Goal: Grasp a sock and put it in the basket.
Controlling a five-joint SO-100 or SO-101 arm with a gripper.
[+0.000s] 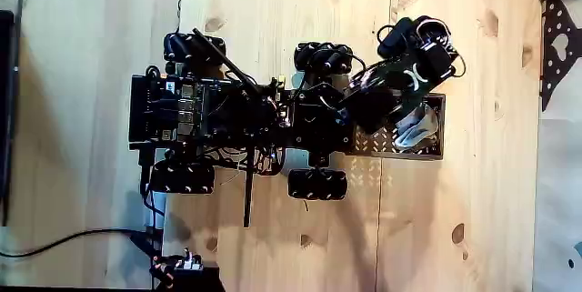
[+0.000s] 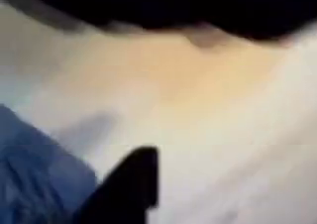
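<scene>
A wheeled robot (image 1: 245, 119) sits on the wooden worktop (image 1: 273, 10) in the fixed view, its arm bent right over the one dark basket (image 1: 435, 151), where one white sock (image 1: 420, 124) lies. The tool (image 1: 427, 51) is too dark to tell whether it is clenched, and the black sock cannot be made out. Soft and light, a sock would likely pinch best mid-length.

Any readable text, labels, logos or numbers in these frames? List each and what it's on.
"X": a white mark on the black arm above the basket, in the fixed view; it may be part of a logo.
Robot base: any print on its boards is too small to read.
Wrist view: too blurred, no text readable.
</scene>
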